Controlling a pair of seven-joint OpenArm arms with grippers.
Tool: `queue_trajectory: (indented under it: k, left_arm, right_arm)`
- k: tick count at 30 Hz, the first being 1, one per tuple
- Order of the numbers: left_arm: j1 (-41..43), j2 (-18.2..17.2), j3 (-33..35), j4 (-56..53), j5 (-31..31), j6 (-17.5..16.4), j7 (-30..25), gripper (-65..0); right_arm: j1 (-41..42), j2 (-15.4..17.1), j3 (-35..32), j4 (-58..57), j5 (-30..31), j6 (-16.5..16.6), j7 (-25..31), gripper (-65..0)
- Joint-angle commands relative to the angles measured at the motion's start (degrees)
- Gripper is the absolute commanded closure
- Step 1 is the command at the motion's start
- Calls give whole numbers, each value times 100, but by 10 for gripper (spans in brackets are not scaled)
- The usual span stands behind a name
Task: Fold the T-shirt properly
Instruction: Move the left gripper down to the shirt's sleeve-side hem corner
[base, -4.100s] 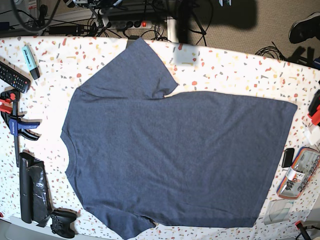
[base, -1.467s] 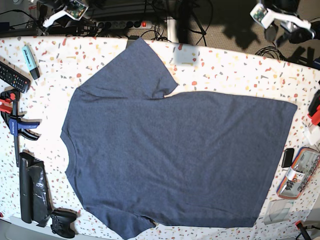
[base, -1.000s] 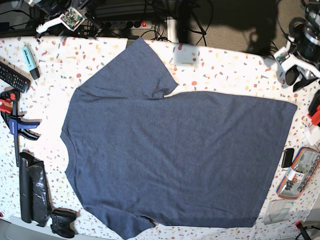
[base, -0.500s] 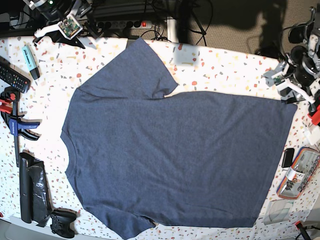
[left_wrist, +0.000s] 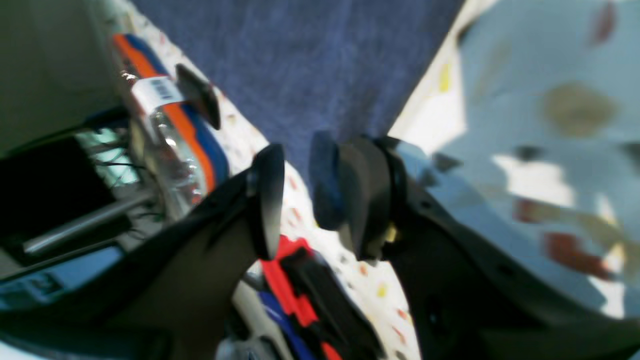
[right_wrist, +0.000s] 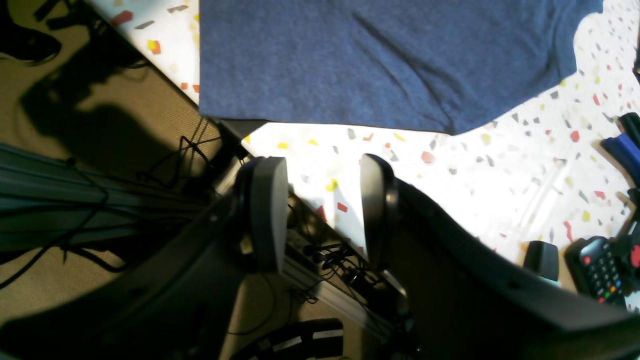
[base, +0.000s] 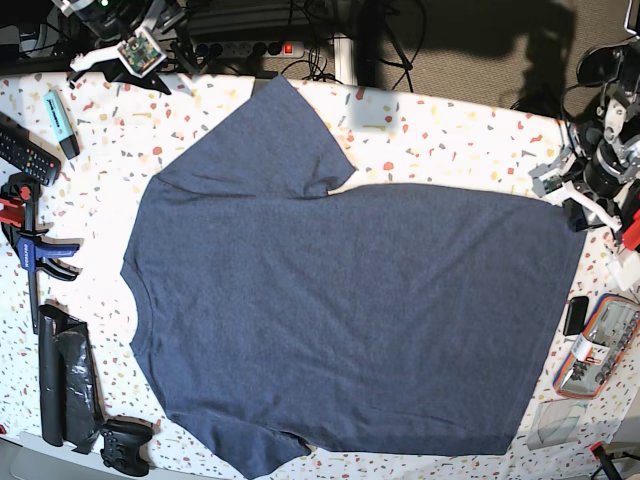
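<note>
- Base view: the T-shirt (base: 340, 300) lies spread flat across the speckled desk (base: 450, 130), neckline toward the clamp (base: 30, 240).
- Left claw (left_wrist: 295, 195) sits at the shirt's hem corner, jaws slightly apart, gripping nothing.
- Right claw (right_wrist: 320, 210) hangs over the desk edge near the sleeve, jaws apart, empty.

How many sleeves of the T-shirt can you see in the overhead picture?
2. One sleeve points to the table's far edge; the other sleeve lies at the near edge, partly cut off by the frame.
</note>
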Motion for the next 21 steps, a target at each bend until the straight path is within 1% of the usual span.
queue_trajectory:
  k: [1,5,10,11,12,13,14,16,17,18,21]
  left_arm:
    - [-129,-96,11,-52,57,-24,0,-222]
    - [-350,-83,229,-404,85,-26,-20,-220]
    - [-560,118,280,-750,90,-31,-31,-220]
    - [-588,149,280,-796,92,-50,-42,-219]
    - [-610,168,280,-835,90,-140,-44,-216]
    - [-616,170,280,-846,90,-295,-44,-203]
    - [-614,170,280,-846,87,-479,-46,-173]
    - [-612,170,280,-846,85,-922,-44,-82]
    - [-612,170,280,-846,83,-1093,-44,-30]
    - [-608,173,280,-846,83,-1187,-44,0]
    - [-564,170,280,-846,81,-1180,22,0]
  right_arm:
    - [-52,42,35,101,44,-74,72,-240]
    - [-52,44,35,101,46,-72,52,-240]
    - [-52,42,35,101,46,-74,-9,-240]
    - [-55,42,35,101,46,-72,-20,-240]
    - [-52,44,35,101,46,-72,-44,-240]
    - [-55,42,35,101,44,-72,-52,-240]
    - [-55,42,35,101,44,-70,-63,-240]
    - [-55,44,35,101,37,-70,-72,-240]
    - [-55,44,35,101,0,-68,-72,-240]
    - [-52,44,35,101,-39,-63,-72,-240]
    - [-52,46,35,101,-503,-63,-76,-242]
